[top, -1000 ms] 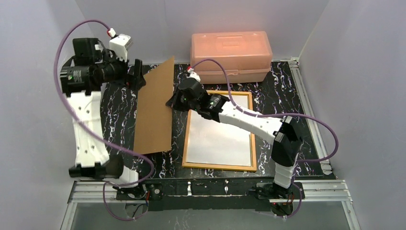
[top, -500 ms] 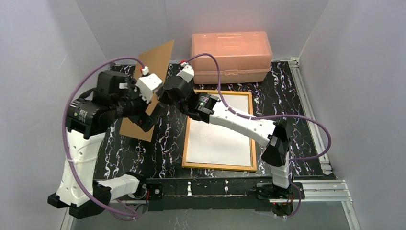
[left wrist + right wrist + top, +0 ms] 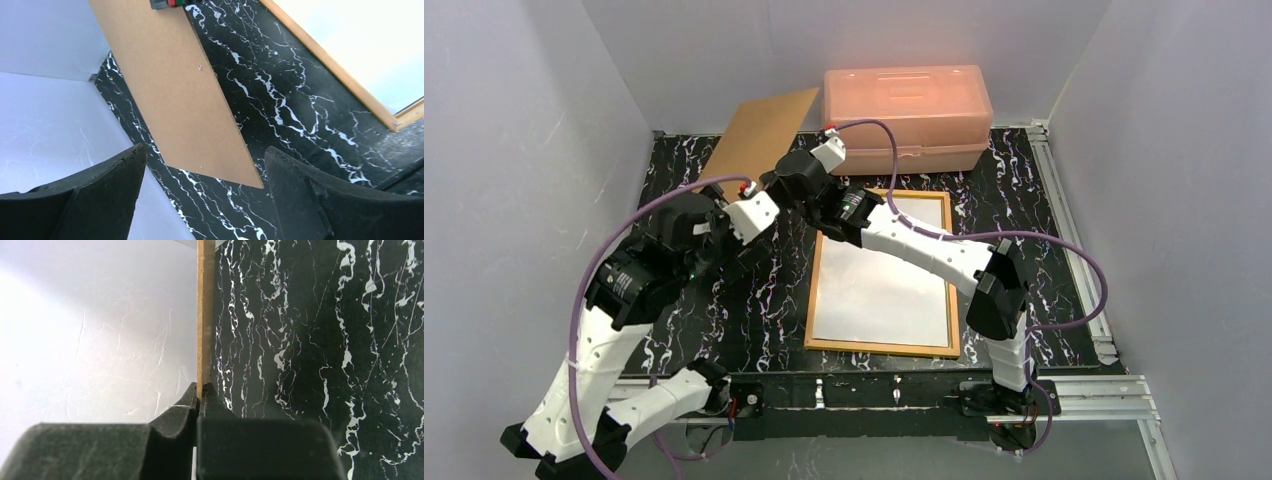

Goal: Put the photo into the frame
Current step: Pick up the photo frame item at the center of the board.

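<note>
I am pinching the thin edge of the brown backing board (image 3: 205, 315) with my right gripper (image 3: 201, 392), holding it tilted at 11 o'clock from the frame (image 3: 879, 347). The frame is lying flat, showing pale white; whether that is the photo, I cannot tell. My left gripper (image 3: 205, 165) is hanging spread and empty at 9 o'clock.

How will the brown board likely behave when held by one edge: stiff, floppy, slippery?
Probably stiff: the edge of the brown board runs straight out from the right gripper, without sag. Likely light, since it looks very thin. It may pivot or slip, because only a narrow pinch at one edge holds a wide, smooth sheet.
</note>
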Robot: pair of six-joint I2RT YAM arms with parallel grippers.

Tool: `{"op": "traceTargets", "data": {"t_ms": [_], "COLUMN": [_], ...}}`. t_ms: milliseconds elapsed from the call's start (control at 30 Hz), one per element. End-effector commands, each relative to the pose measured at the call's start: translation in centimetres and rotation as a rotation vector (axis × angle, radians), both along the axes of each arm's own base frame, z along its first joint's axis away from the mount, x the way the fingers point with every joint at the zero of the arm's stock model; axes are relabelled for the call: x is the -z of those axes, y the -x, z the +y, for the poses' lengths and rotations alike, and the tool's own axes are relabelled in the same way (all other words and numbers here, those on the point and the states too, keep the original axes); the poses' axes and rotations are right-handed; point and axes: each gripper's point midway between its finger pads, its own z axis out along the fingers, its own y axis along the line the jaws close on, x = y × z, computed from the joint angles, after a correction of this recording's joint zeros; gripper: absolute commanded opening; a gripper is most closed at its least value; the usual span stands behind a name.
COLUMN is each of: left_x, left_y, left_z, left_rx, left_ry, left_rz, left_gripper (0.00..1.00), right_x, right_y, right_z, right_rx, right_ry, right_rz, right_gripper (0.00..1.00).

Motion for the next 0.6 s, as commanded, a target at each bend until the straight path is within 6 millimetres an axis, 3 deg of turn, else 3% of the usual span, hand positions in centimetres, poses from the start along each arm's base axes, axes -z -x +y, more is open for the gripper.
{"op": "traceTargets", "data": {"t_ms": [0,100,267,400,567], "left_x": [-0.7,-1.5,-3.4,-1.6,-0.2], "left_y": [-1.0,-1.0,1.0,2.8,2.5], "left_z": [0.7,0.9,-0.4,-1.8,-2.0], "left_rx": [0.012,0.025,0.124,0.256,0.320], "left_ry": [-0.030,-0.009,0.097,0.097,0.007], "left_rz": [-0.168,-0.270,-0.313,-0.224,-0.218], "left_gripper": [0.84,0.85,0.86,0.91,0.92], "right_x": [-8.4,-8.7,-7.9,-8.3,-9.4], "right_y": [-0.7,-0.8,-1.4,-1.7,-1.2], "right_z": [-1.6,-1.7,-2.4,-2.6,-2.5], "right_rx": [0.021,0.001,-0.004,-0.019,-0.047], "right_ry": [-0.334,-0.384,-0.416,-0.469,-0.482], "right_rz": [-0.029,-0.009,0.026,0.039,0.030], "right_gripper": [0.01,0.01,0.01,0.01,0.01]}}
